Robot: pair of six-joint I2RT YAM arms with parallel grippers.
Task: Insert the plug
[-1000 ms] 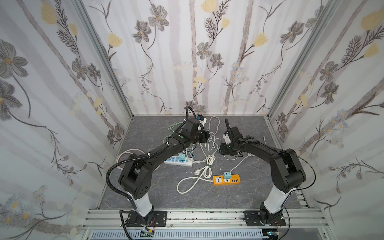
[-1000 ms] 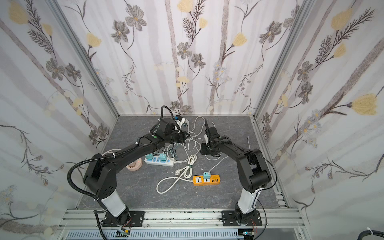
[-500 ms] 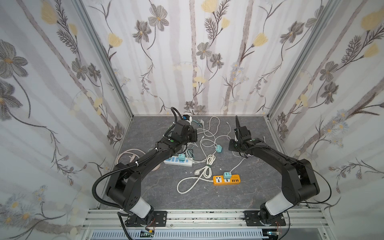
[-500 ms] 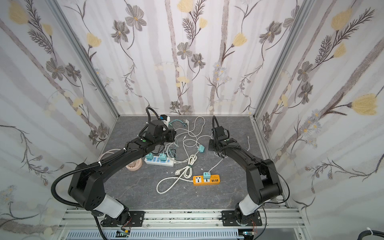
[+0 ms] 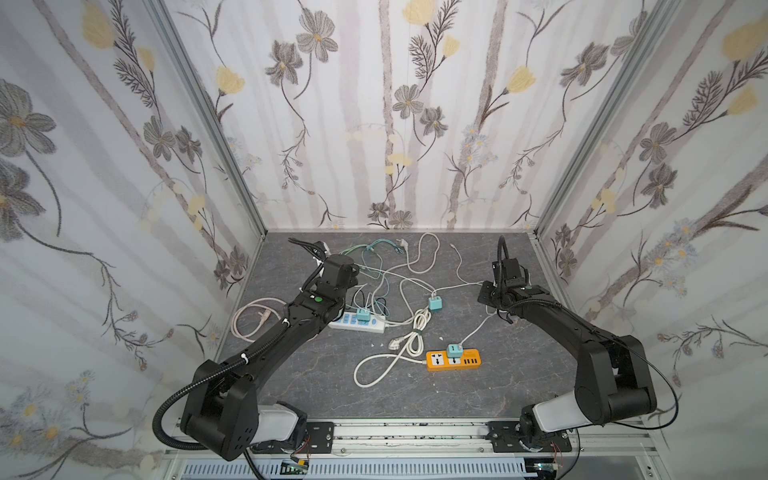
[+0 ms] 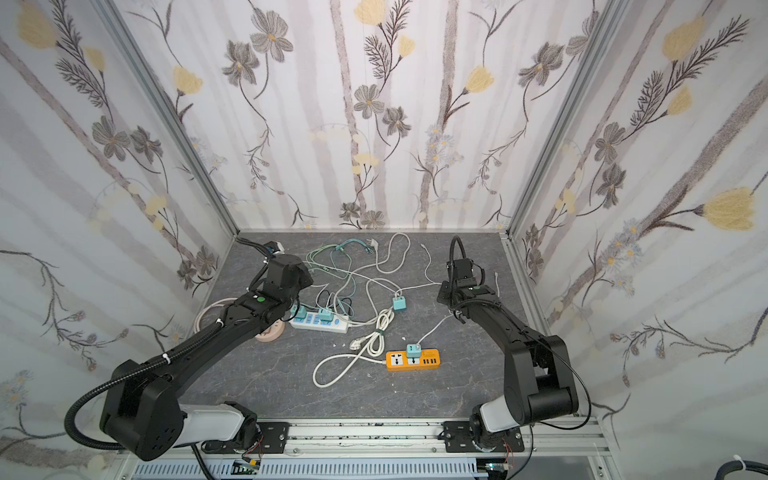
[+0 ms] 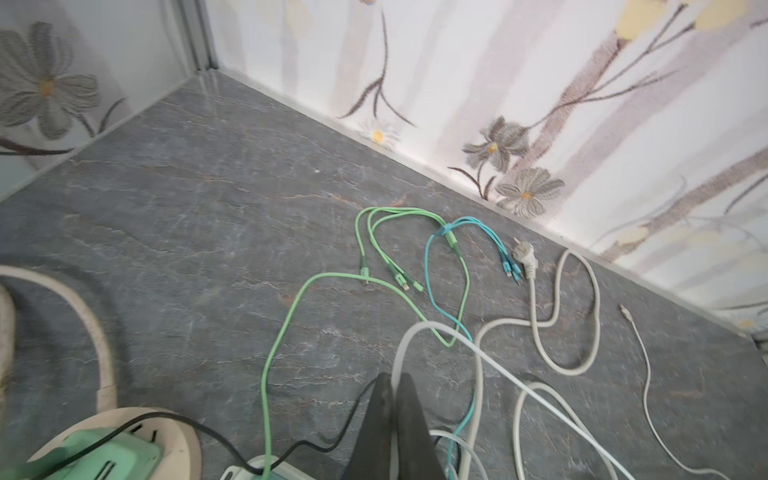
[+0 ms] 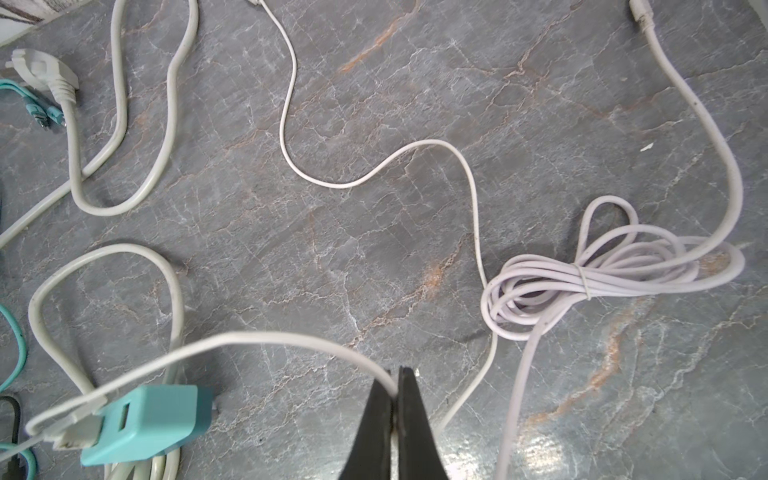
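Right tool [image 8: 395,374] clenched on the thin white cable [image 8: 291,338] leading to the teal plug [image 8: 145,424]. The plug lies on its side on the grey counter [image 8: 374,228], in no socket, between the white power strip [image 5: 357,327] and the orange power strip [image 5: 454,360]. Left tool [image 7: 394,378] clenched on a white cable
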